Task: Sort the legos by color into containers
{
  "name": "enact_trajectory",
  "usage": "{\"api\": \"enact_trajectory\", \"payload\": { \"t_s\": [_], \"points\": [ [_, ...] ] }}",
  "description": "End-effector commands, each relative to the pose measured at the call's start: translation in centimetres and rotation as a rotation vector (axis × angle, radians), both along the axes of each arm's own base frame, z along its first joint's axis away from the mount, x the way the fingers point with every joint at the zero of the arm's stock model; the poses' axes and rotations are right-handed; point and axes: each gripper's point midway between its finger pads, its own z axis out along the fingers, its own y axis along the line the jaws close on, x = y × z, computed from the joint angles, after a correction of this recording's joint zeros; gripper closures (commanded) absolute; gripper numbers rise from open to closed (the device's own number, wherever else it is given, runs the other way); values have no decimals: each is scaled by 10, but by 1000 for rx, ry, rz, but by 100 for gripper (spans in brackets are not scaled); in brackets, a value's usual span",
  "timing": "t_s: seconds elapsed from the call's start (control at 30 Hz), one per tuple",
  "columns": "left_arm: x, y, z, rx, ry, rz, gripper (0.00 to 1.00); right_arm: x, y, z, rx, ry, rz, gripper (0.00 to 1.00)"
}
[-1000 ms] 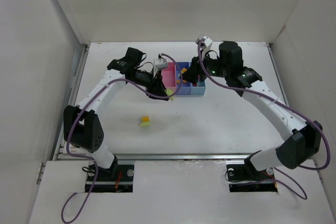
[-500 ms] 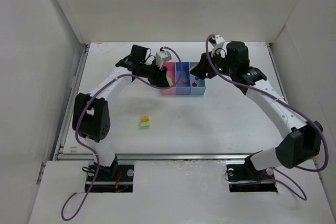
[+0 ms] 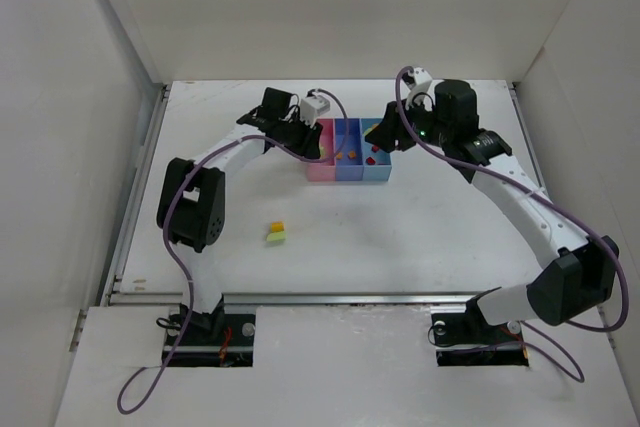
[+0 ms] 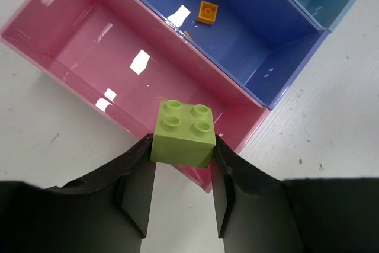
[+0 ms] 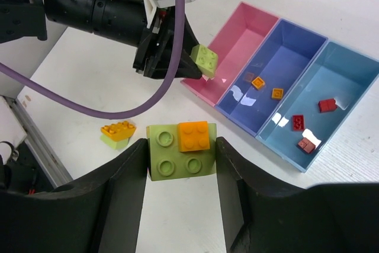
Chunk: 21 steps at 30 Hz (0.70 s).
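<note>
While the left tool (image 4: 183,153) clamps a lime green brick (image 4: 182,128), it hangs over the edge of the pink bin (image 4: 77,39). The right tool (image 5: 181,155) grips a lime-and-orange stack (image 5: 177,149) above the counter (image 5: 284,176). Orange bricks (image 5: 257,82) lie in the purple-blue bin (image 5: 290,57), red bricks (image 5: 327,105) in the light blue bin (image 5: 355,69). An orange-on-lime pair (image 5: 117,134) sits on the counter, well apart from the bins.

Stacked legos (image 3: 276,233) on table (image 3: 420,237), near-left of containers (image 3: 347,176); others inside
</note>
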Motion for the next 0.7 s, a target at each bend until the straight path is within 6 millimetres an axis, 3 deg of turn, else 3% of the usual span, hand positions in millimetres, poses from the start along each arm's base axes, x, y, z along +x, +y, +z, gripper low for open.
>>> {"api": "enact_trajectory", "payload": {
  "t_s": [0.0, 0.13, 0.4, 0.53, 0.67],
  "points": [
    [10, -11, 29, -28, -95, -16, 67, -6, -1, 11, 9, -38, 13, 100],
    [8, -16, 35, -41, -109, -31, 57, -7, 0, 12, 12, -37, 22, 100],
    [13, -12, 34, -14, -110, -5, 47, -10, 1, 10, 12, -27, 30, 100],
    [16, -13, 55, -32, -154, -5, 47, -14, -1, 6, -1, -25, 45, 100],
    [6, -11, 88, -56, -177, -6, 47, -19, 3, -30, -158, -1, 27, 100]
  ]
}}
